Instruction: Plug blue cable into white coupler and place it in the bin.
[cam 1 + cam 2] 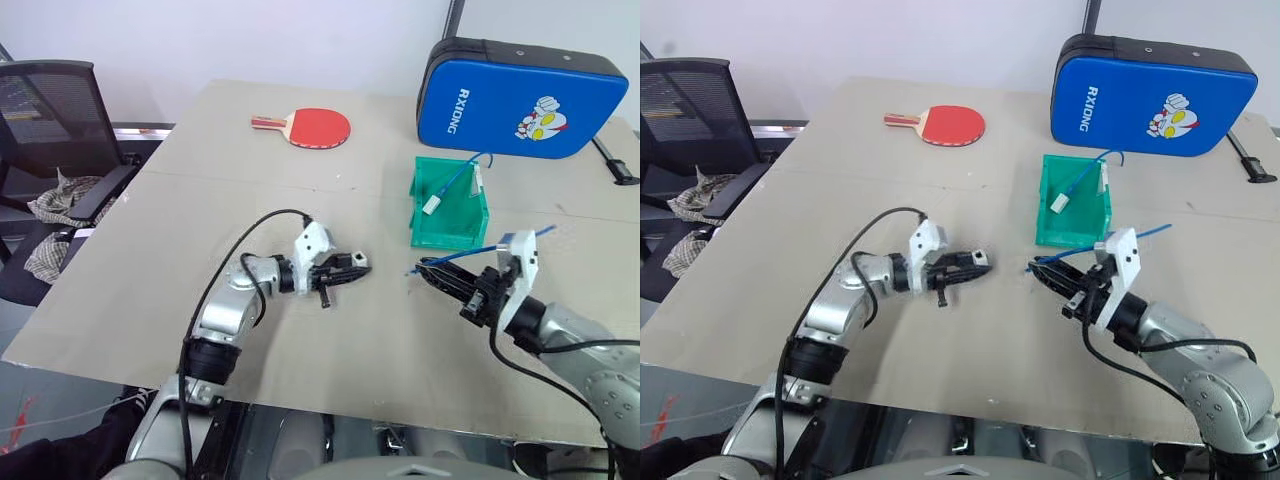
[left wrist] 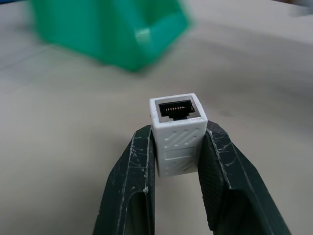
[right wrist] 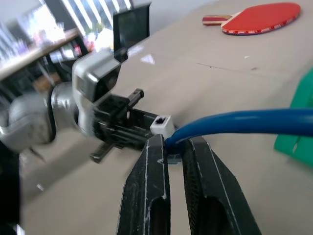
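Observation:
My left gripper [image 1: 360,266] is shut on the white coupler [image 2: 178,132], a small ribbed block held just above the table. Its dark socket faces away from the fingers, toward the right arm. My right gripper [image 1: 420,270] is shut on the blue cable [image 3: 244,122] close to its end, and the cable trails back past the wrist. In the right wrist view the coupler [image 3: 161,125] sits just beyond the tips of my right gripper [image 3: 176,143], with a small gap between the two. The green bin [image 1: 470,225] stands on the table behind the right gripper.
Inside the bin lies another blue cable with a white piece [image 1: 432,205] on its end. A big blue case [image 1: 520,95] stands at the back right and a red paddle [image 1: 315,127] lies at the back. An office chair [image 1: 50,130] is off the table's left edge.

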Robot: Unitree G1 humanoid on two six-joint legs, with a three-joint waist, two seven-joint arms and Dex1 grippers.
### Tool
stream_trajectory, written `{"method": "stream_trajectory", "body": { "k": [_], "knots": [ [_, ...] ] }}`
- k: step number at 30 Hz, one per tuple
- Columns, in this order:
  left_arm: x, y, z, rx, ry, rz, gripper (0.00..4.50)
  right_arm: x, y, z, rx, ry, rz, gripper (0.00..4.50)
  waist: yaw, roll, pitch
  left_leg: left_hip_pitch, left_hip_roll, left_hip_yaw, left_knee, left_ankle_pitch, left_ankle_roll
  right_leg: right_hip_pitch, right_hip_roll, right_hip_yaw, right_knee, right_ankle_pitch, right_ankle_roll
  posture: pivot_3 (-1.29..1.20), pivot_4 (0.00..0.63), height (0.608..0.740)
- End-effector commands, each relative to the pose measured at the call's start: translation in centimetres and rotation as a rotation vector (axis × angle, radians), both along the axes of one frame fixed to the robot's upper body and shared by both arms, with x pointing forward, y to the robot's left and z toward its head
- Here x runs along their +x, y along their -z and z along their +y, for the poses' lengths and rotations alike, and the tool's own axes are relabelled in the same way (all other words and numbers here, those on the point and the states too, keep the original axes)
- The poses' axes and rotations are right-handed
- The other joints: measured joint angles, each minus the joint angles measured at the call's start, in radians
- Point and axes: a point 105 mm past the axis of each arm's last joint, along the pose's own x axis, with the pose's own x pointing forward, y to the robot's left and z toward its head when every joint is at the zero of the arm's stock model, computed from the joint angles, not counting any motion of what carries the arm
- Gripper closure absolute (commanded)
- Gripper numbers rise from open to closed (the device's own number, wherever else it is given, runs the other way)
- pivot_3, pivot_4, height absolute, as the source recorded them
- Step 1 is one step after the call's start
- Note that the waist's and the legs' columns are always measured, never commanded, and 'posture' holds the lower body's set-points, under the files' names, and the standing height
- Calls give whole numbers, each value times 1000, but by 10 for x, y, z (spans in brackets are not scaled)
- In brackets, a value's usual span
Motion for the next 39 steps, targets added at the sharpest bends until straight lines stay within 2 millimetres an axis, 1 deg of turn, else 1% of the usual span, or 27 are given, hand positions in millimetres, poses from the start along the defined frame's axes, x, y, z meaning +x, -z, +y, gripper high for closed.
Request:
{"method": "stream_trajectory", "body": {
  "k": [1,2,5,8,11,12,16,18,22,31,39],
  "knots": [
    [-7,0,-19,53,171,-52,3845,2,-1,8,-102,-67,-61,4500,0,0,0,0,0,0,0,0,0,0,0,0,0,0,0,0,150,729],
    [-8,2,-24,70,209,-64,3845,4,1,10,-127,-86,-68,4500,0,0,0,0,0,0,0,0,0,0,0,0,0,0,0,0,150,729],
    [-7,8,-32,111,275,-83,3845,11,5,13,-171,-122,-84,4500,0,0,0,-2,0,0,0,0,0,-1,1,0,-1,0,0,0,150,729],
    [-8,13,-35,140,327,-103,3845,15,10,15,-220,-160,-98,4500,-2,0,0,-4,-1,-1,1,0,0,-2,2,0,0,0,0,0,150,729],
    [-7,16,-35,155,352,-117,3845,17,14,17,-242,-186,-104,4500,0,0,0,-12,0,-2,4,0,1,-10,4,-2,1,0,0,0,150,729],
    [-7,17,-35,162,359,-121,3845,17,16,17,-256,-199,-102,4500,0,0,0,-13,0,-2,5,0,1,-10,4,-2,1,0,0,0,150,729],
    [-4,17,-33,168,369,-129,3845,18,25,13,-313,-236,-92,4500,0,0,0,-13,0,-2,6,0,1,-10,4,-2,1,0,0,0,150,729],
    [-3,17,-32,172,374,-133,3845,18,26,11,-328,-254,-89,4500,0,0,0,-13,-1,-1,6,0,1,-10,3,-1,1,0,0,0,150,729],
    [-3,18,-31,175,378,-137,3845,15,26,13,-340,-298,-85,4500,0,0,0,-13,-1,-2,6,-1,1,-10,3,-2,1,0,0,0,150,729],
    [-6,17,-32,173,392,-140,3845,15,34,16,-422,-360,-92,4500,-2,0,0,-13,0,-2,6,0,1,-10,4,-2,2,0,0,0,150,729],
    [-7,18,-32,169,396,-138,3845,18,29,25,-433,-395,-132,4500,-2,0,0,-12,0,-2,7,0,1,-10,4,-2,3,0,0,0,150,729]
  ]
}}
